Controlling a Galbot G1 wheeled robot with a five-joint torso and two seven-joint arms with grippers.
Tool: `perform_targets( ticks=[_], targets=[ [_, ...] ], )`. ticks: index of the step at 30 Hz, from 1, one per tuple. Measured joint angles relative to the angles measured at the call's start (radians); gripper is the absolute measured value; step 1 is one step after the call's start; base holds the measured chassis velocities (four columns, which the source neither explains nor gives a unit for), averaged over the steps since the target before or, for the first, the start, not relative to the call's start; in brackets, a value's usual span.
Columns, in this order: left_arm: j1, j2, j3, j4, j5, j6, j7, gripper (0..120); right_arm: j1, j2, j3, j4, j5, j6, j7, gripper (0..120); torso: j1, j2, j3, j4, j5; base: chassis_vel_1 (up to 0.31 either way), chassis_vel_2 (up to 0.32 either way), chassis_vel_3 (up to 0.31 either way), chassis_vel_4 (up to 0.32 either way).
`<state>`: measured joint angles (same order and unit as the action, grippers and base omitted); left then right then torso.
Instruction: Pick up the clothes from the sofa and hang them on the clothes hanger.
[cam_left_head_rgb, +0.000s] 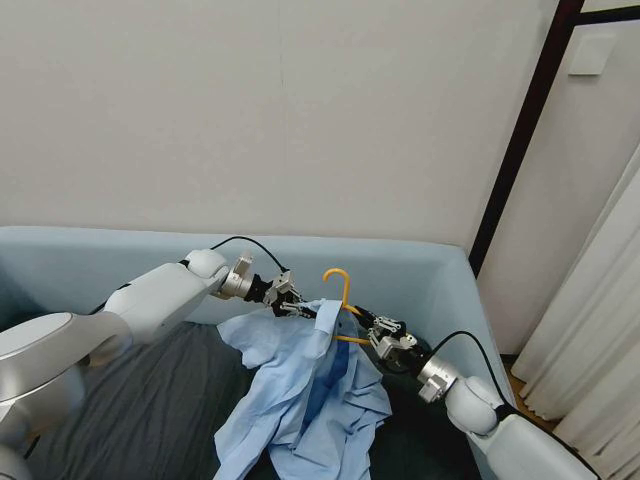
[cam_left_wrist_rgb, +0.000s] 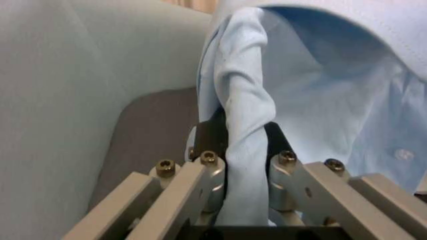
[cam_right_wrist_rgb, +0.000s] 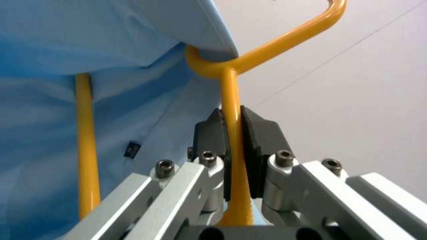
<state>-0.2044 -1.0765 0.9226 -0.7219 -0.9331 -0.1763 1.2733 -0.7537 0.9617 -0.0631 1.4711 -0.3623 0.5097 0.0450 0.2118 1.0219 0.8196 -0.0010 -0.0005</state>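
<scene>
A light blue shirt (cam_left_head_rgb: 300, 395) hangs in the air above the sofa, draped over a yellow hanger (cam_left_head_rgb: 341, 290) whose hook sticks up. My left gripper (cam_left_head_rgb: 293, 303) is shut on a bunched fold of the shirt (cam_left_wrist_rgb: 243, 150) at its upper left edge, near the collar. My right gripper (cam_left_head_rgb: 372, 327) is shut on the yellow hanger's arm (cam_right_wrist_rgb: 231, 145), just right of the hook. In the right wrist view the shirt (cam_right_wrist_rgb: 100, 55) covers the hanger's far side, and a second yellow bar (cam_right_wrist_rgb: 85, 150) runs under the cloth.
The pale blue sofa back (cam_left_head_rgb: 120, 255) and right armrest (cam_left_head_rgb: 455, 300) ring a dark grey seat (cam_left_head_rgb: 140, 400). A plain wall stands behind. White curtains (cam_left_head_rgb: 600, 330) and a dark door frame (cam_left_head_rgb: 520, 130) are to the right.
</scene>
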Motion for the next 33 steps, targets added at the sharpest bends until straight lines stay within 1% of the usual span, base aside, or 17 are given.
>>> perform_targets(
  ticks=[9, 11, 12, 13, 14, 15, 17, 18, 20, 22, 23, 24, 28, 29, 31, 32, 33],
  targets=[
    [0.008, 0.028, -0.010, -0.021, -0.006, -0.015, -0.001, 5, -0.011, -0.008, -0.005, 0.024, 0.024, -0.009, -0.002, 5, 0.000, 0.000, 0.000, -0.0001, -0.0001, 0.000, 0.000, 0.000, 0.000],
    [0.010, 0.035, -0.014, -0.020, -0.007, -0.019, -0.002, 5, -0.014, -0.012, -0.008, 0.035, 0.043, -0.017, -0.002, 10, 0.000, 0.000, 0.000, -0.0001, 0.0000, 0.000, 0.000, 0.000, 0.000],
    [0.010, 0.035, -0.014, -0.020, -0.007, -0.019, -0.002, 5, -0.014, -0.012, -0.008, 0.035, 0.043, -0.017, -0.002, 10, 0.000, 0.000, 0.000, -0.0001, 0.0000, 0.000, 0.000, 0.000, 0.000],
    [0.013, 0.044, -0.019, -0.012, -0.006, -0.019, -0.008, 4, -0.017, -0.019, -0.008, 0.040, 0.067, -0.024, -0.001, 14, 0.000, 0.000, 0.000, -0.0005, -0.0003, 0.000, 0.000, 0.000, 0.000],
    [0.016, 0.047, -0.023, -0.011, -0.005, -0.019, -0.008, 3, -0.020, -0.023, -0.010, 0.047, 0.092, -0.031, 0.000, 20, 0.000, 0.000, 0.000, 0.0006, -0.0001, 0.000, 0.000, 0.000, 0.000],
    [0.020, 0.050, -0.027, -0.012, -0.005, -0.021, -0.008, 2, -0.023, -0.027, -0.014, 0.058, 0.117, -0.037, 0.000, 23, 0.000, 0.000, 0.000, -0.0001, -0.0002, 0.000, 0.000, 0.000, 0.000],
    [0.025, 0.058, -0.033, -0.012, -0.004, -0.023, -0.011, 2, -0.031, -0.040, -0.020, 0.074, 0.155, -0.045, -0.004, 30, 0.000, 0.000, 0.000, -0.0001, -0.0001, 0.000, 0.000, 0.000, 0.000],
    [0.025, 0.058, -0.033, -0.012, -0.004, -0.023, -0.011, 2, -0.031, -0.040, -0.020, 0.074, 0.155, -0.045, -0.004, 30, 0.000, 0.000, 0.000, -0.0001, -0.0001, 0.000, 0.000, 0.000, 0.000],
    [0.034, 0.065, -0.044, -0.013, -0.002, -0.027, -0.013, 2, -0.046, -0.051, -0.019, 0.101, 0.210, -0.046, -0.018, 41, 0.000, 0.000, 0.000, -0.0002, -0.0003, 0.000, 0.000, 0.000, 0.000],
    [0.042, 0.076, -0.054, -0.014, -0.001, -0.034, -0.020, 2, -0.085, -0.066, -0.011, 0.140, 0.276, -0.054, -0.024, 48, 0.000, 0.000, 0.000, -0.0001, -0.0002, 0.000, 0.000, 0.000, 0.000],
    [0.042, 0.076, -0.054, -0.014, -0.001, -0.034, -0.020, 2, -0.085, -0.066, -0.011, 0.140, 0.276, -0.054, -0.024, 48, 0.000, 0.000, 0.000, -0.0001, -0.0002, 0.000, 0.000, 0.000, 0.000],
    [0.045, 0.081, -0.059, -0.014, -0.001, -0.038, -0.024, 2, -0.114, -0.077, -0.008, 0.166, 0.320, -0.066, -0.025, 54, 0.000, 0.000, 0.000, -0.0001, -0.0001, 0.000, 0.000, 0.000, 0.000],
    [0.055, 0.095, -0.071, -0.011, -0.001, -0.049, -0.038, 2, -0.244, -0.119, -0.003, 0.279, 0.531, -0.155, -0.007, 71, 0.000, 0.000, 0.000, -0.0003, -0.0001, 0.000, 0.000, 0.000, 0.000],
    [0.055, 0.095, -0.071, -0.011, -0.001, -0.049, -0.038, 2, -0.244, -0.119, -0.003, 0.279, 0.531, -0.155, -0.007, 71, 0.000, 0.000, 0.000, -0.0003, -0.0001, 0.000, 0.000, 0.000, 0.000],
    [0.058, 0.093, -0.079, -0.014, -0.002, -0.050, -0.046, 2, -0.317, -0.126, -0.005, 0.318, 0.645, -0.203, 0.009, 81, 0.000, 0.000, 0.000, -0.0005, -0.0001, 0.000, 0.000, 0.000, 0.000],
    [0.058, 0.092, -0.079, -0.018, -0.002, -0.050, -0.047, 2, -0.334, -0.125, -0.006, 0.318, 0.668, -0.212, 0.010, 86, 0.000, 0.000, 0.000, -0.0004, -0.0001, 0.000, 0.000, 0.000, 0.000],
    [0.058, 0.092, -0.079, -0.018, -0.002, -0.050, -0.047, 2, -0.334, -0.125, -0.006, 0.318, 0.668, -0.212, 0.010, 86, 0.000, 0.000, 0.000, -0.0004, -0.0001, 0.000, 0.000, 0.000, 0.000]
  ],
)
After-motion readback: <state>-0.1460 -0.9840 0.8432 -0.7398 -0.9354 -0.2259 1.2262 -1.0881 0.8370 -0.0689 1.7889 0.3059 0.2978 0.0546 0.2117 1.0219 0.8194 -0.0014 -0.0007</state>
